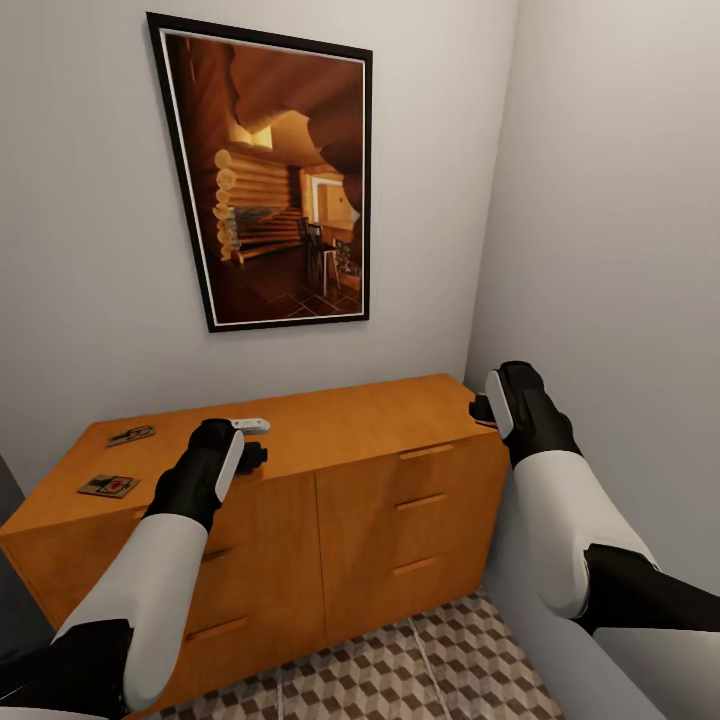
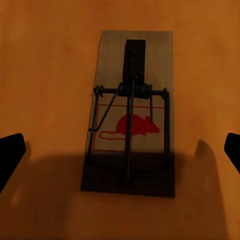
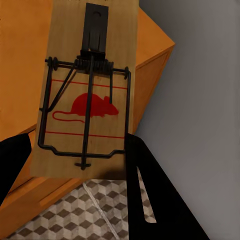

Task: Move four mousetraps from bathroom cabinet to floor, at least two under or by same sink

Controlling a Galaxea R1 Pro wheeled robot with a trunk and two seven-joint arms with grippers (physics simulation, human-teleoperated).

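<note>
The orange-brown cabinet stands against the wall under a picture. Two mousetraps lie flat on its top at the left end. My left gripper hovers over the top near the front edge. In the left wrist view it is open, its black fingertips wide on either side of a third mousetrap lying on the wood. My right gripper is at the cabinet's right end. It is shut on a fourth mousetrap, held off the corner above the cube-patterned bathroom floor.
A framed picture hangs above the cabinet. The grey side wall runs close along the cabinet's right end, right beside my right arm. A strip of bathroom floor shows in front of the drawer fronts.
</note>
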